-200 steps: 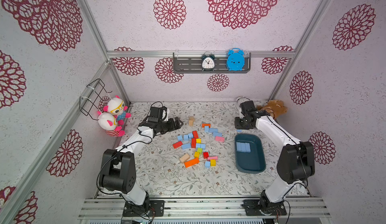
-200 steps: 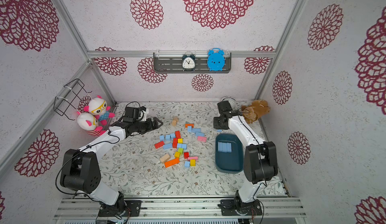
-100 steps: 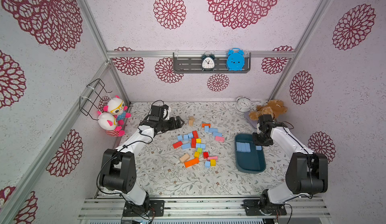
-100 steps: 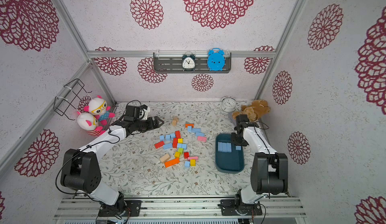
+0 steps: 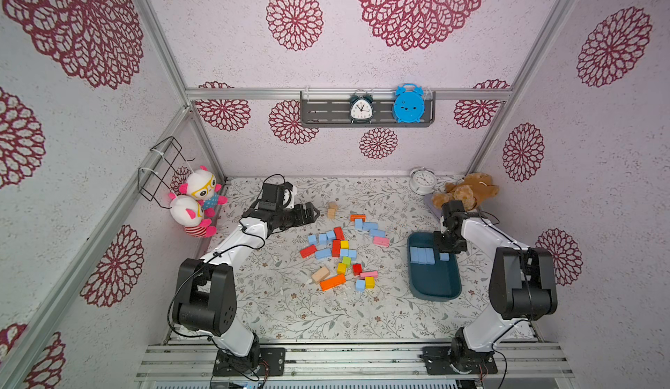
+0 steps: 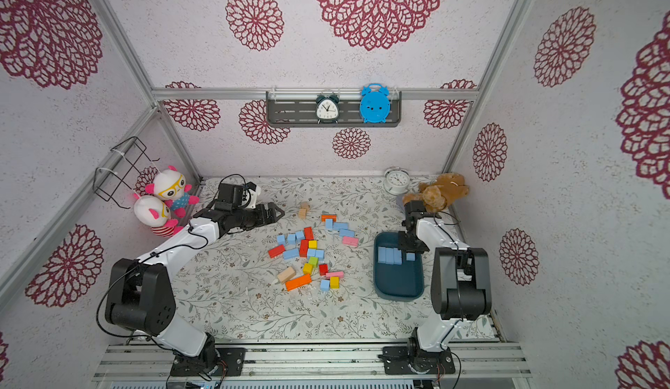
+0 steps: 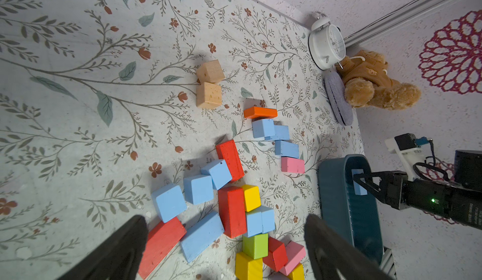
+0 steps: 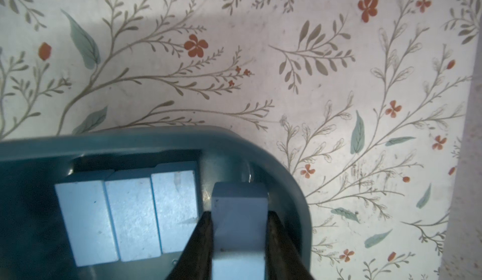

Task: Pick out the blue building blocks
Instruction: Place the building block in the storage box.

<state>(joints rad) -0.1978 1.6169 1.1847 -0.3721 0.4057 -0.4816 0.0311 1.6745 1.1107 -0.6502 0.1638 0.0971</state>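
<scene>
Several blue building blocks (image 5: 322, 253) lie mixed into the coloured pile at mid-table, seen close in the left wrist view (image 7: 200, 235). Three more (image 5: 421, 255) lie side by side in the far end of the dark teal tub (image 5: 435, 296), and show again in the right wrist view (image 8: 130, 213). My right gripper (image 8: 238, 216) is shut on one blue block (image 8: 238, 205), low inside the tub's far end beside those three (image 6: 410, 256). My left gripper (image 5: 312, 214) hovers open over the table by the pile's far left edge, nothing between its fingers (image 7: 225, 221).
Red (image 5: 336, 247), orange (image 5: 333, 282), yellow, pink, green and tan (image 5: 331, 210) blocks lie among the blue ones. A white alarm clock (image 5: 422, 180) and a teddy bear (image 5: 467, 191) sit at the back right. Two plush dolls (image 5: 197, 202) lean against the left wall.
My right gripper has swung from the table beyond the tub's far left corner to inside the tub's far end, uncovering the white clock. The left arm has hardly moved.
</scene>
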